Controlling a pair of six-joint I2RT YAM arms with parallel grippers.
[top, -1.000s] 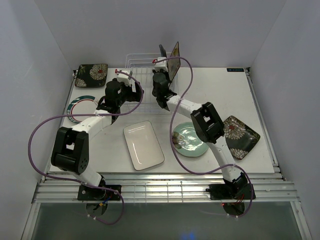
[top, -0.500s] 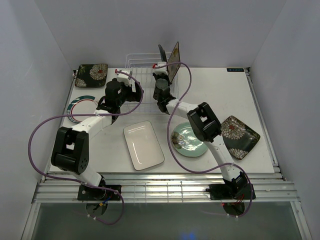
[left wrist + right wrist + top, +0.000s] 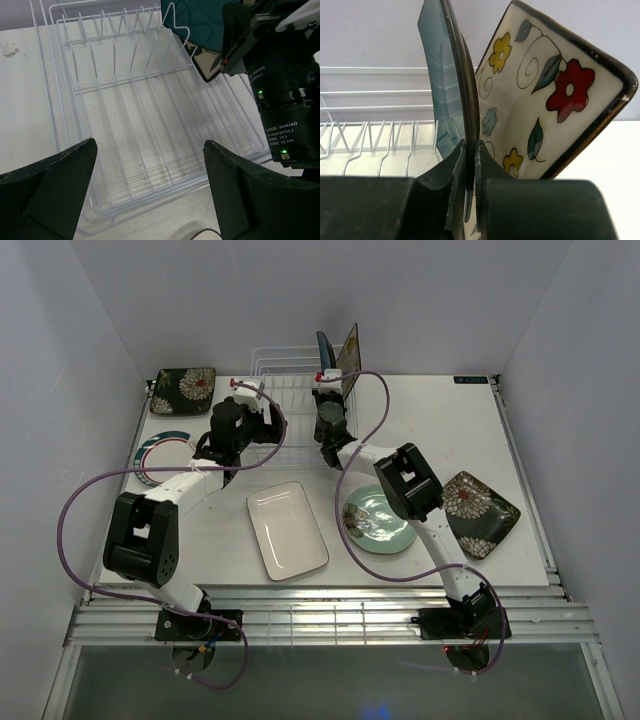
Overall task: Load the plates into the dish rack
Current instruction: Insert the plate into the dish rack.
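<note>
The white wire dish rack (image 3: 285, 390) stands at the back of the table. A cream square floral plate (image 3: 349, 348) stands upright at its right end. My right gripper (image 3: 324, 378) is shut on the lower edge of a teal square plate (image 3: 324, 346) and holds it upright just left of the cream plate. The right wrist view shows the fingers (image 3: 451, 165) clamping the teal plate (image 3: 442, 85) beside the cream plate (image 3: 545, 100). My left gripper (image 3: 150, 145) is open and empty over the rack's near side (image 3: 140, 125).
A dark floral plate (image 3: 183, 390) and a round green-rimmed plate (image 3: 160, 455) lie at the left. A white rectangular plate (image 3: 288, 530), a mint-green round plate (image 3: 380, 520) and a second dark floral plate (image 3: 480, 502) lie in front and to the right.
My right gripper has moved down and a little to the right with the teal plate, bringing it closer to the cream plate. The left arm has not moved.
</note>
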